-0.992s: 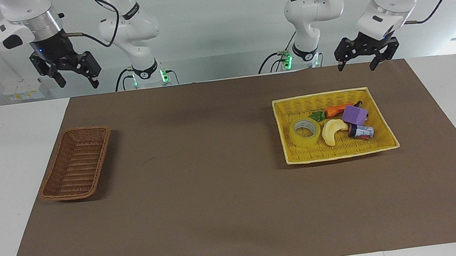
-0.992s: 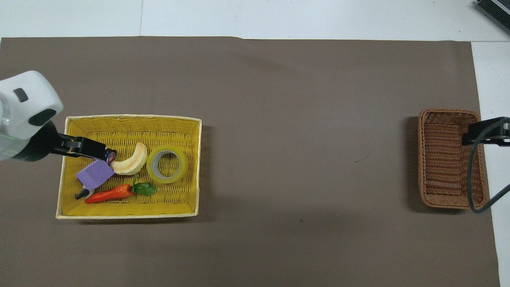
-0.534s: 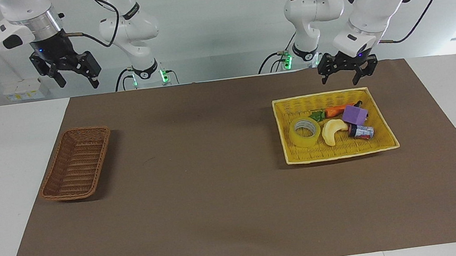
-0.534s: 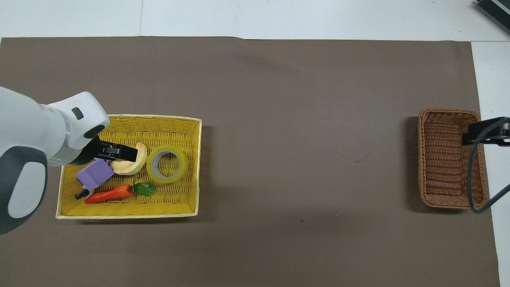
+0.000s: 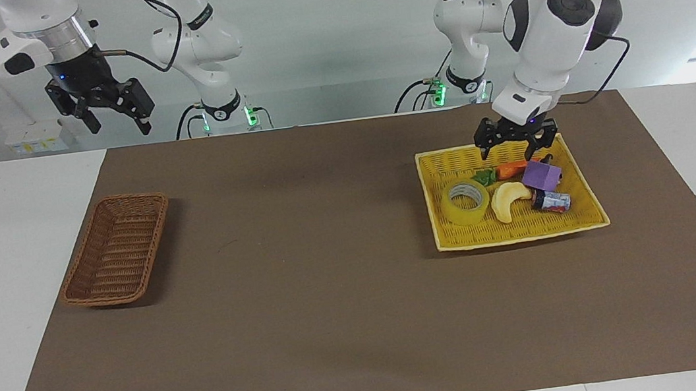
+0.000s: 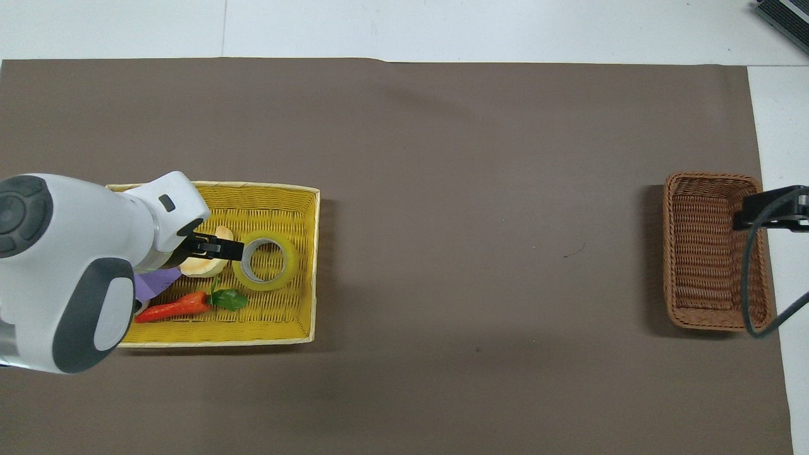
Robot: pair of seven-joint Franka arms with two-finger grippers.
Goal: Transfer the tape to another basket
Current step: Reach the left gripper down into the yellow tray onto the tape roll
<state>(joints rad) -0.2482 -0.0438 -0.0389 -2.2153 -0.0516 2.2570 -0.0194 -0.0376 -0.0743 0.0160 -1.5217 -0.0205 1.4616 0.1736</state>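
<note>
The tape (image 5: 465, 201), a translucent yellow roll, lies flat in the yellow basket (image 5: 519, 237) at the left arm's end of the table; it also shows from above as the tape (image 6: 265, 260). My left gripper (image 5: 509, 153) hangs open and empty over the yellow basket, above the banana toy and close to the tape. The brown wicker basket (image 5: 117, 249) sits empty at the right arm's end. My right gripper (image 5: 112, 115) waits open, high above the table's edge by that basket.
With the tape in the yellow basket lie a toy carrot (image 5: 513, 168), a purple block (image 5: 541, 174), a pale banana toy (image 5: 508, 200) and a small can (image 5: 552, 201). A brown mat (image 5: 333, 290) covers the table between the two baskets.
My left gripper has come down and swung in toward the table's middle, from high over the yellow basket to lower over it. The right arm and all objects stayed still.
</note>
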